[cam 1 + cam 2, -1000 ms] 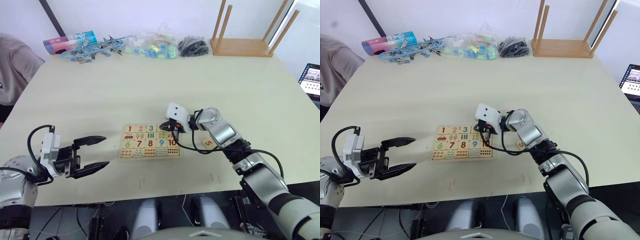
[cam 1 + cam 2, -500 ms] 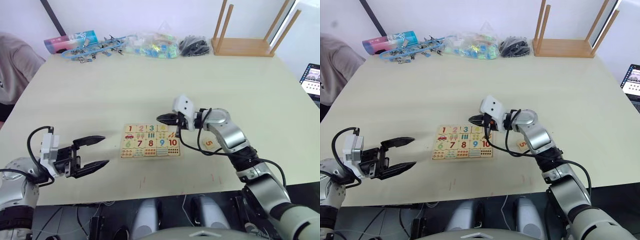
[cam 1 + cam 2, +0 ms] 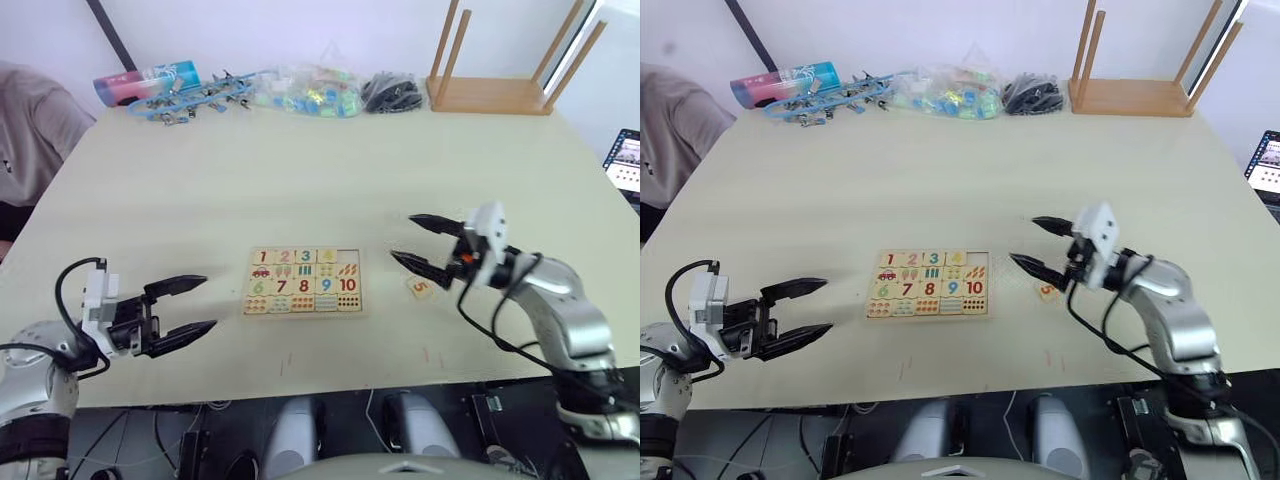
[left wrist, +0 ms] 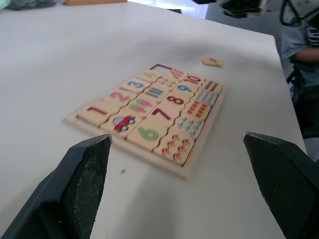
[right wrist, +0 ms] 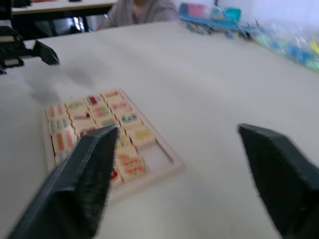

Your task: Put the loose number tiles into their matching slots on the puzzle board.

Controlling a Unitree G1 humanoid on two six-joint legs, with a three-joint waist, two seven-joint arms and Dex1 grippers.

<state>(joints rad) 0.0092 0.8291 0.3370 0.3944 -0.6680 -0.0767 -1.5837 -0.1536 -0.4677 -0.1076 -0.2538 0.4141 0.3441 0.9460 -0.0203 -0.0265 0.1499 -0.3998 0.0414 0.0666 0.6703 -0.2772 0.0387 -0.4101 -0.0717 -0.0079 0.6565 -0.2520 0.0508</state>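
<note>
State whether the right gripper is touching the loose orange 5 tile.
Apart. The left eye view shows the open right gripper raised above the orange 5 tile, which lies on the table.

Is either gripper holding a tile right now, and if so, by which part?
No. The left gripper and right gripper are both open and empty; the orange 5 tile lies loose on the table beside the puzzle board.

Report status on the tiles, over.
Both claws open, empty: left claw, right claw. Orange 5 tile loose beside puzzle board. Path unobstructed.
</note>
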